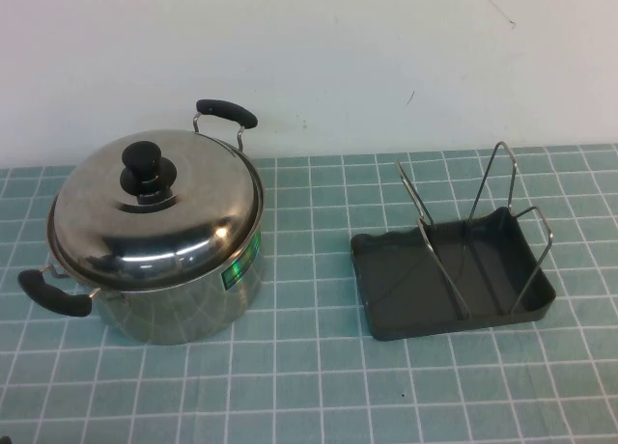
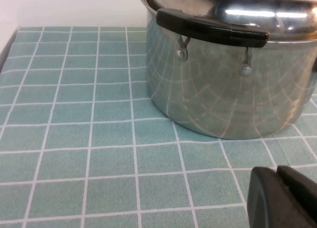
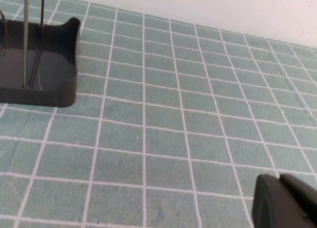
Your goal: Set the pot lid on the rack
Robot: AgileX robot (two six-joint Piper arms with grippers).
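The pot lid [image 1: 159,227], shiny steel with a black knob [image 1: 145,169], sits on the steel pot [image 1: 183,304] at the left of the table. Its rim also shows in the left wrist view [image 2: 257,5]. The rack [image 1: 454,270], a dark grey tray with upright wire loops, stands empty at the right. My left gripper [image 2: 276,171] is shut and empty, low over the table just short of the pot [image 2: 228,94]. My right gripper [image 3: 279,178] is shut and empty, low over the table some way from the rack [image 3: 44,64]. Neither gripper shows in the high view.
The pot has two black handles [image 1: 53,292], [image 1: 227,111] and a green label [image 1: 241,265]; one handle faces my left gripper [image 2: 213,27]. The table is covered in a green tiled cloth [image 1: 309,367]. A white wall [image 1: 386,58] runs behind it.
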